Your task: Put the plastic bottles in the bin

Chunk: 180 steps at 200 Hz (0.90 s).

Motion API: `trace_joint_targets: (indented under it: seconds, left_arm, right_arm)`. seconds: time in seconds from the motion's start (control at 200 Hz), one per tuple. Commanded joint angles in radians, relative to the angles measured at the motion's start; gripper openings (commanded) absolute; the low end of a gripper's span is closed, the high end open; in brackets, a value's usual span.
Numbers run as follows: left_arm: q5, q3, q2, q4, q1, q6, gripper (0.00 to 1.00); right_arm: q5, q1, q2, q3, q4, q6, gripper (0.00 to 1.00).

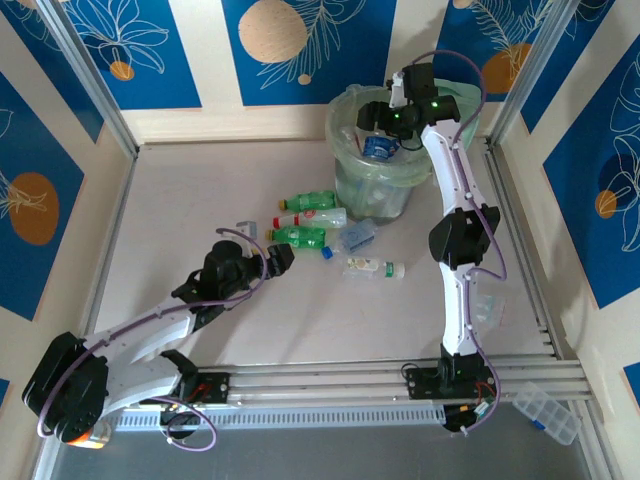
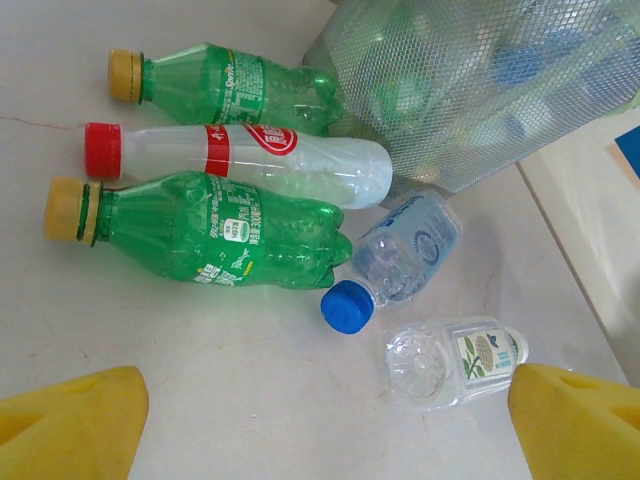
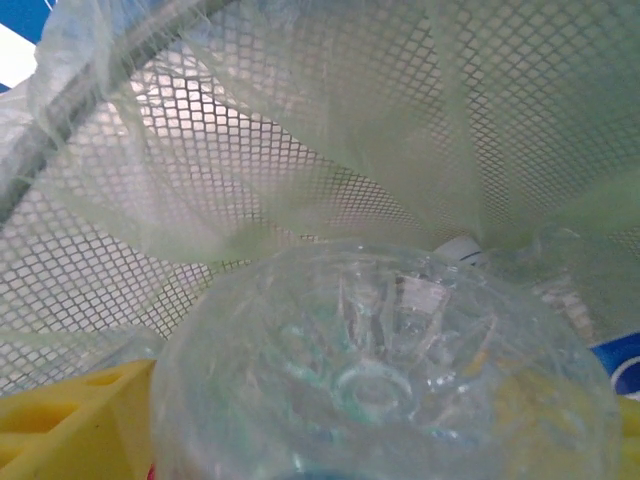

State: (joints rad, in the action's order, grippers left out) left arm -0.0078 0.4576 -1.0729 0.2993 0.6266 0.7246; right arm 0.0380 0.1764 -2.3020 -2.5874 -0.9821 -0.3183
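Five plastic bottles lie on the table left of the bin (image 1: pixel 375 190): a green one (image 2: pixel 240 85), a white one with a red cap (image 2: pixel 260 160), a second green one (image 2: pixel 220 235), a clear blue-capped one (image 2: pixel 395 255) and a clear one with a flower label (image 2: pixel 455 360). My left gripper (image 1: pixel 285 255) (image 2: pixel 330 420) hangs open just short of them, with nothing between its yellow fingers (image 2: pixel 75 420). Over the bin's mouth my right gripper (image 1: pixel 385 125) (image 3: pixel 385 400) stands open wide, a clear bottle's base (image 3: pixel 380 370) between its fingers. The bin's mesh wall (image 3: pixel 300 150) lies beyond.
A clear compartment box (image 1: pixel 545 410) sits at the near right corner beyond the metal rails (image 1: pixel 330 380). A small grey object (image 1: pixel 247 230) lies left of the bottles. Walls close the table on three sides.
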Motion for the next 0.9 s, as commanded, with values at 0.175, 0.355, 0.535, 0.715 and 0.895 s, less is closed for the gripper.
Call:
trace_joint_targets:
  seconds: [0.175, 0.355, 0.535, 0.715, 0.895]
  left_arm:
    - [-0.042, 0.029, 0.031, -0.021, 0.007, -0.036, 0.93]
    - [-0.064, 0.029, 0.027, -0.029, 0.007, -0.048, 0.93]
    - [-0.075, 0.026, 0.028, -0.032, 0.007, -0.051, 0.93]
    - [-0.09, 0.026, 0.015, -0.031, 0.007, -0.057, 0.93]
    - [-0.088, 0.032, -0.005, -0.029, 0.007, -0.058, 0.92]
  right_arm:
    - [-0.13, 0.069, 0.248, 0.105, 0.03, 0.066, 0.81]
    - [-0.22, 0.151, 0.433, 0.346, 0.154, 0.084, 0.79]
    - [-0.261, 0.236, 0.663, 0.723, 0.369, 0.05, 0.74]
    - [-0.268, 0.293, 0.85, 1.024, 0.502, 0.001, 0.69]
    - [-0.366, 0.41, 1.02, 1.31, 0.614, -0.033, 0.64]
